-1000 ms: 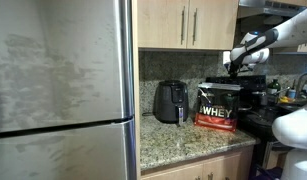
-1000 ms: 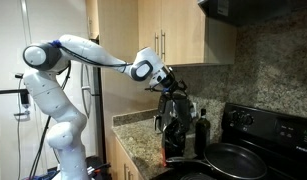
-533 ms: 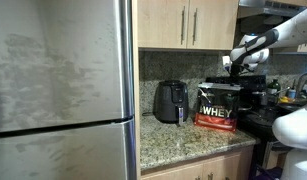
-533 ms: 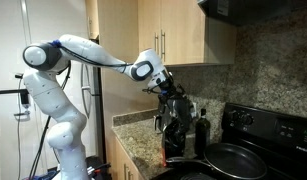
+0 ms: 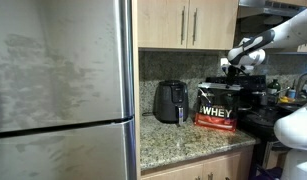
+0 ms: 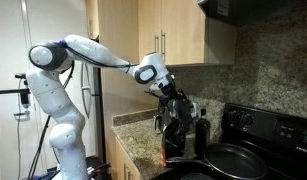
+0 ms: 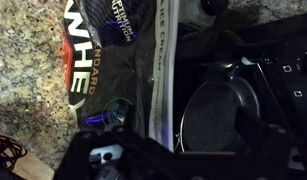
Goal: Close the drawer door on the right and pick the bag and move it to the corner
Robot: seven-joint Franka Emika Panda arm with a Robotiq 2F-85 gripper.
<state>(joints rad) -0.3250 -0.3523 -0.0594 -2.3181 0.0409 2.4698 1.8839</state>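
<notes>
Black bag [image 5: 218, 106] upright, centre-right of frame; tool [image 5: 231, 66] above its top, jaw opening can't tell. Drop straight, pinch top seam centrally, lift before moving toward corner [image 5: 144, 117].

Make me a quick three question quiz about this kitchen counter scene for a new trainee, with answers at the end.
1. True or false: the WHEY bag lies flat on the granite countertop.
2. Which thing stands next to the bag, on the side toward the fridge? A) a black air fryer B) a toaster C) a kettle
3. Fill the gap: the gripper hangs ___ the bag, not touching it.

Key: 1 false, it stands upright; 2 A; 3 above.
</notes>
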